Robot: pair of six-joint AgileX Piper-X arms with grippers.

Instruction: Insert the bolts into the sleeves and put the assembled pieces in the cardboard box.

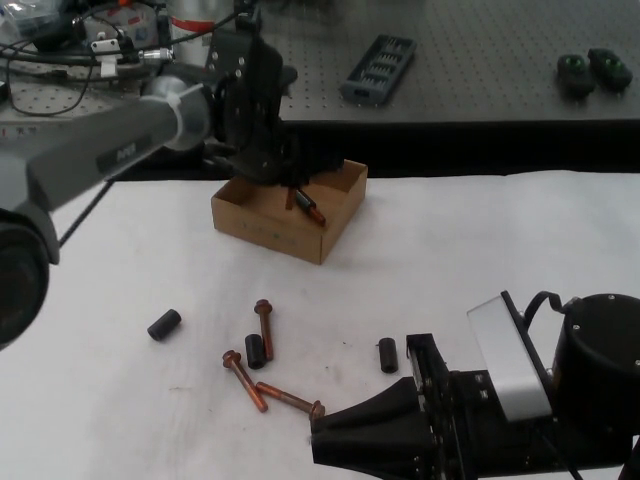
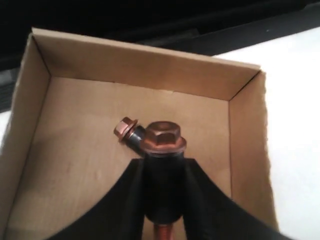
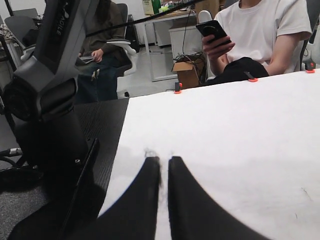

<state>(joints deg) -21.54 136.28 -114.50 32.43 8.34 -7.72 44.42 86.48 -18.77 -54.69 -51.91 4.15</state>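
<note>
Left gripper [image 2: 164,172], clamped on an assembled bolt and sleeve [image 2: 162,140], hangs over the cardboard box [image 2: 150,75] at the surface's [image 1: 450,260] far edge; I'd release low, beside the finished piece [image 2: 126,130]

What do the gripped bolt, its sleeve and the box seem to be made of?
Bolt: probably metal, copper-coloured and slightly shiny; its hexagonal head glints. Sleeve: matt black, perhaps rubber or plastic; the look leaves it open. Cardboard box: plain brown cardboard, with raw cut edges.
</note>
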